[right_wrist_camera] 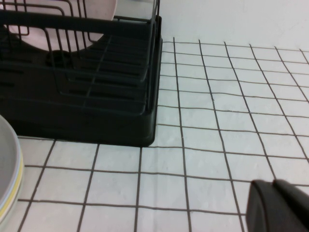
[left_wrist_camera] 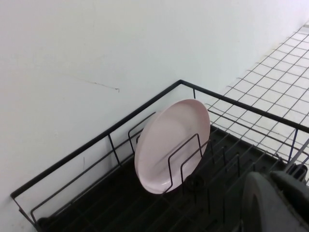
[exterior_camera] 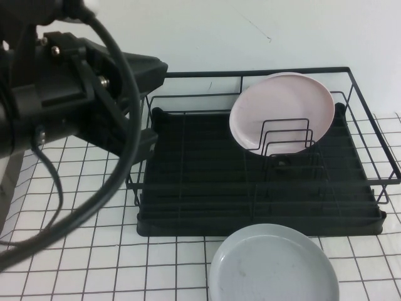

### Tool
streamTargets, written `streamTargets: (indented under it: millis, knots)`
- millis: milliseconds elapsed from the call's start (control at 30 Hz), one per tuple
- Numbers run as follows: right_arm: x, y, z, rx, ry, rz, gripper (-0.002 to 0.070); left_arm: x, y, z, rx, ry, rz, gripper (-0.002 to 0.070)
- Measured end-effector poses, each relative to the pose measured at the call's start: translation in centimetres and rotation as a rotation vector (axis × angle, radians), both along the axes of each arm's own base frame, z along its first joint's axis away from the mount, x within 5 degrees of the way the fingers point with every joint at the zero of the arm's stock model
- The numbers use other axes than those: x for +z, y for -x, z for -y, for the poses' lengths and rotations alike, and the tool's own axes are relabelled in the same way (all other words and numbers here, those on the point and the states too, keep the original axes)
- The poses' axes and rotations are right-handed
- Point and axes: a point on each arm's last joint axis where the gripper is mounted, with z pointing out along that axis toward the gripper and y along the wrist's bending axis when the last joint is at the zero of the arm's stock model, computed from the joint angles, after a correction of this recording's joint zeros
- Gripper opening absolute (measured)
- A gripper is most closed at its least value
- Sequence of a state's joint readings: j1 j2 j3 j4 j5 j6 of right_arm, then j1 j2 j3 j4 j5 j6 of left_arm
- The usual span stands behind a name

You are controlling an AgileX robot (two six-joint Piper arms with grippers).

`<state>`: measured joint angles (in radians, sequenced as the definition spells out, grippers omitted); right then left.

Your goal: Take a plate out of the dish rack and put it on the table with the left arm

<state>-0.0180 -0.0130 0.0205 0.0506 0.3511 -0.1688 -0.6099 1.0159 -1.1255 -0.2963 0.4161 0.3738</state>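
The pale grey plate [exterior_camera: 274, 266] lies flat on the gridded table [exterior_camera: 75, 251], just in front of the black dish rack [exterior_camera: 207, 188]. Its rim also shows in the right wrist view [right_wrist_camera: 7, 169]. A pink plate [exterior_camera: 282, 110] stands upright in the rack's wire dividers and shows in the left wrist view [left_wrist_camera: 171, 145] too. My left gripper [exterior_camera: 153, 69] hangs over the rack's left end, well apart from both plates. In the left wrist view, the left gripper [left_wrist_camera: 270, 181] is shut and empty. My right gripper [right_wrist_camera: 273, 182] is shut and empty, low over the table to the right of the rack [right_wrist_camera: 96, 96].
A plain white wall [exterior_camera: 250, 31] stands right behind the rack. The left arm's body and black cables [exterior_camera: 119, 163] fill the left of the high view. Bare gridded cloth [right_wrist_camera: 231, 121] lies to the right of the rack.
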Motion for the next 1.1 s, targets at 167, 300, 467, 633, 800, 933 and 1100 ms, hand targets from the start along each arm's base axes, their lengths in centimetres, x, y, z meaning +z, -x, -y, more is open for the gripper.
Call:
streamTargets:
  millis: [167,300,467,633,800,933,1100]
  knots:
    - [0.0,0.0,0.0,0.000,0.000,0.000,-0.0004,-0.7,-0.7,0.5,-0.002,-0.018,-0.029,-0.0001]
    - [0.0,0.0,0.0,0.000,0.000,0.000,-0.0004,-1.4,-1.1,0.8,0.000,-0.033,-0.052,-0.0001]
    - [0.0,0.0,0.0,0.000,0.000,0.000,-0.0004,-2.5,-0.7,-0.3,0.028,-0.045,-0.068,-0.0002]
    - [0.0,0.0,0.0,0.000,0.000,0.000,-0.0004,-2.9,1.8,-3.6,0.104,-0.041,-0.007,-0.0002]
    - [0.0,0.0,0.0,-0.001,-0.002,0.000,-0.0004,-5.3,5.7,-7.7,0.249,-0.002,0.076,-0.0002]
    - [0.0,0.0,0.0,-0.001,-0.002,0.000,-0.0004,-8.6,7.8,-9.8,0.373,0.024,0.150,-0.0002]
    - [0.0,0.0,0.0,-0.001,-0.002,0.000,-0.0004,-14.8,9.4,-11.4,0.511,0.046,0.210,-0.0002]
